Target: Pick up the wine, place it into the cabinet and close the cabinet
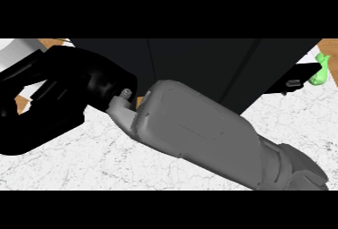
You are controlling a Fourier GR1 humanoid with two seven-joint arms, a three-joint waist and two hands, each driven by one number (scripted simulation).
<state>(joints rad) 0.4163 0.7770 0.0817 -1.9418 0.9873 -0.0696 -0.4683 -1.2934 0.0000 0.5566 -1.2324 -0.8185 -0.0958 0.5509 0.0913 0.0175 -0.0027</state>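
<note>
Just by cabinet (198,62) edge: R robot hand (73,89).

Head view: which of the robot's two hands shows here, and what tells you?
The right hand, black, at the view's left: its grey forearm enters from the lower right corner. The left hand does not show.
</note>
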